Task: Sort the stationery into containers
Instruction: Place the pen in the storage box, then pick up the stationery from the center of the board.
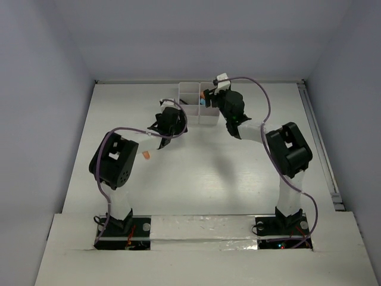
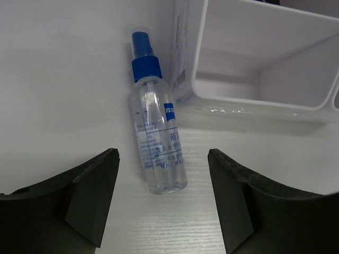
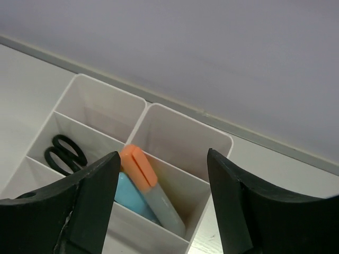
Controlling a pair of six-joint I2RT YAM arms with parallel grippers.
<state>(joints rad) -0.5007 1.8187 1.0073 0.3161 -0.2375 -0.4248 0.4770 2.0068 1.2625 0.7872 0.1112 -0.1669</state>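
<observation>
A clear spray bottle [image 2: 159, 143] with a blue cap lies flat on the table, its side against the white organiser [image 2: 254, 69]. My left gripper [image 2: 163, 164] hovers open over the bottle's lower end, one finger on each side and not touching it. Above the organiser [image 3: 185, 132], my right gripper [image 3: 163, 164] is open and holds nothing. Below it, an orange-capped grey marker [image 3: 151, 185] and a light blue item [image 3: 130, 196] share one compartment, and black scissors [image 3: 63, 153] lie in another. In the top view both grippers [image 1: 166, 122] [image 1: 215, 98] are at the organiser [image 1: 189, 95].
A small orange item [image 1: 146, 155] lies on the table beside the left arm. The organiser's two rear compartments [image 3: 106, 106] hold nothing that I can see. The back wall [image 3: 212, 53] rises right behind the organiser.
</observation>
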